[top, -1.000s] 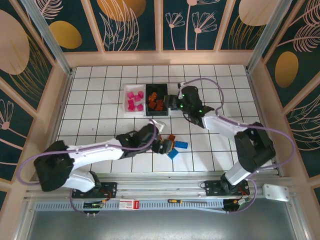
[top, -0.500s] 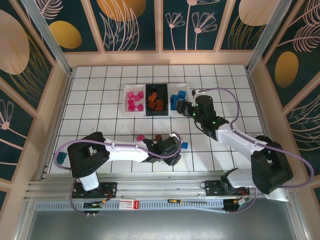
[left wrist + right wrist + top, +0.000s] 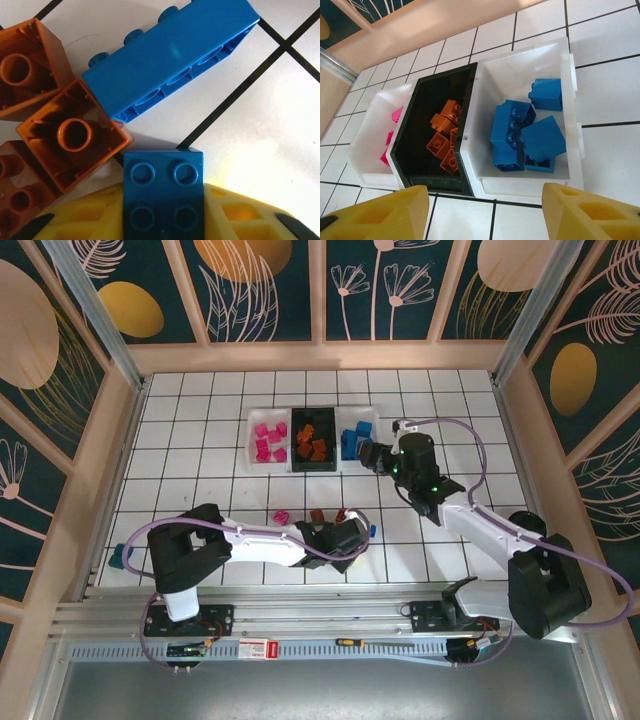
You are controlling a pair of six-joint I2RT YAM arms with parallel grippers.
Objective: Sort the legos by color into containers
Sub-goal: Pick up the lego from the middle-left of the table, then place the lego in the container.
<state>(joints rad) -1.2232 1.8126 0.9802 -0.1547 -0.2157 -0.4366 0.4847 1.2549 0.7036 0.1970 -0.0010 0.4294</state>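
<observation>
**Left pincer grips a blue brick while the right pincer hangs open by the bins**

At the left end of the row of bins, a white bin (image 3: 270, 416) held magenta bricks (image 3: 268, 442). One loose magenta brick (image 3: 281, 517) lay on the tiled worktop (image 3: 200, 480), nearer the arms. The black bin (image 3: 313, 468), touching the first, held orange bricks (image 3: 312, 443). In front of it, loose orange bricks (image 3: 72, 135) lay hollow side up beside a long blue brick (image 3: 170, 57). The left pincer (image 3: 164, 222), low over the worktop, had its yellow pads (image 3: 75, 220) against both sides of a square blue brick (image 3: 164, 175), pinching it. Such a brick looked light, rigid and smooth. Its flat side walls would likely give a surer hold than the studded top. Further right, the second white bin (image 3: 520, 75) held blue bricks (image 3: 520, 130). The right pincer (image 3: 482, 200) hung near that bin, spread wide and empty.
</observation>
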